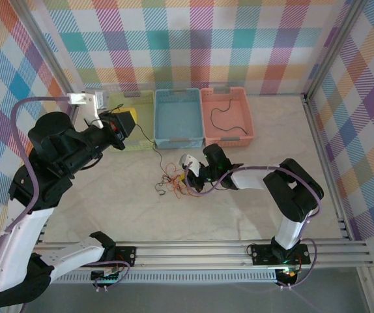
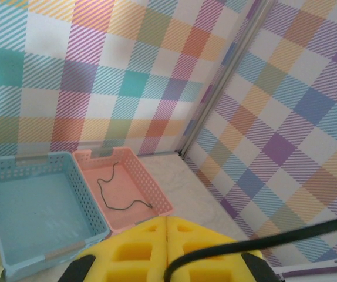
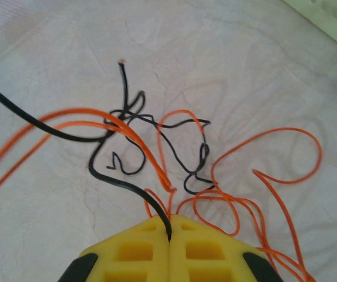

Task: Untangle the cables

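The right jaws, yellow and pressed together, pinch the dark wire (image 3: 121,182) at their seam, low over the counter (image 3: 262,64). Just ahead lies the tangle (image 1: 172,180), where that wire weaves through loops of orange wire (image 3: 68,110). The left jaws are also closed and appear to pinch the dark wire's far end, raised by the baskets. A short black wire (image 1: 226,120) lies alone in the pink basket (image 1: 247,107). These wires look light, thin and limp yet springy, likely to slip between smooth pads and to snag at crossings. The best hold is probably near a free end, pulling gently so the knots don't tighten.
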{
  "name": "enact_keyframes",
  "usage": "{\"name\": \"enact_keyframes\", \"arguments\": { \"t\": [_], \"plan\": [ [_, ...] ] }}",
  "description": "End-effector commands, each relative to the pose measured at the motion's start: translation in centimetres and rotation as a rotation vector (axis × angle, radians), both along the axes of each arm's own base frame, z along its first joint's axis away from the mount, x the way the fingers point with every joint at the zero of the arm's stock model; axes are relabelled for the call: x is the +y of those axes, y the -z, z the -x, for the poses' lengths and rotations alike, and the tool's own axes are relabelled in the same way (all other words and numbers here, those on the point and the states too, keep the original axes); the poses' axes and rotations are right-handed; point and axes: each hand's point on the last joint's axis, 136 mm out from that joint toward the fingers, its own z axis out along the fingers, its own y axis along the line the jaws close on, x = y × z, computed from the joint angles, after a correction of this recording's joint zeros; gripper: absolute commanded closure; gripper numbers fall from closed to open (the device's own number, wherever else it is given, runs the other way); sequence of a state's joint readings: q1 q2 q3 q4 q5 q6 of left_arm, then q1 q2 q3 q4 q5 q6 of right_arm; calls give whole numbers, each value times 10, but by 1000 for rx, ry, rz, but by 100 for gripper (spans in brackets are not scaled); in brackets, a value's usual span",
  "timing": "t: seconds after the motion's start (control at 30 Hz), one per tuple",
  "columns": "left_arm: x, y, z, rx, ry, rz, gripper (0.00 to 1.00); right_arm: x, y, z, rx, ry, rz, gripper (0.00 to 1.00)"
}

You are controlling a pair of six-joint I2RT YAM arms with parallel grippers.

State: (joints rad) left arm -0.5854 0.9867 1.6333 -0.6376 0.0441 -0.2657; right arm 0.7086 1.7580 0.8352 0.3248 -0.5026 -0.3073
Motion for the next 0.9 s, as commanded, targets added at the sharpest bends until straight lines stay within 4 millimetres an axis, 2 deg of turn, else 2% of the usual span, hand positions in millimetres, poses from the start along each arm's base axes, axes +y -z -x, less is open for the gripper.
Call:
{"name": "enact_keyframes", "arguments": {
  "t": [0.0, 0.27, 0.33, 0.6, 0.87],
  "plan": [
    [10, -22, 10, -44, -13, 16, 100, -11, -7, -7, -55, 72, 4, 100],
    [38, -69, 25, -139, -102, 31, 100, -69, -2, -51, -43, 411, 43, 100],
    [46, -80, 28, -168, -132, 46, 100, -80, -2, -56, -33, 465, 37, 100],
    [72, -120, 41, -285, -222, 103, 100, -103, 3, -69, -18, 606, 75, 100],
    [79, -132, 36, -345, -279, 129, 100, -116, 4, -77, -3, 685, 71, 100]
  ]
}}
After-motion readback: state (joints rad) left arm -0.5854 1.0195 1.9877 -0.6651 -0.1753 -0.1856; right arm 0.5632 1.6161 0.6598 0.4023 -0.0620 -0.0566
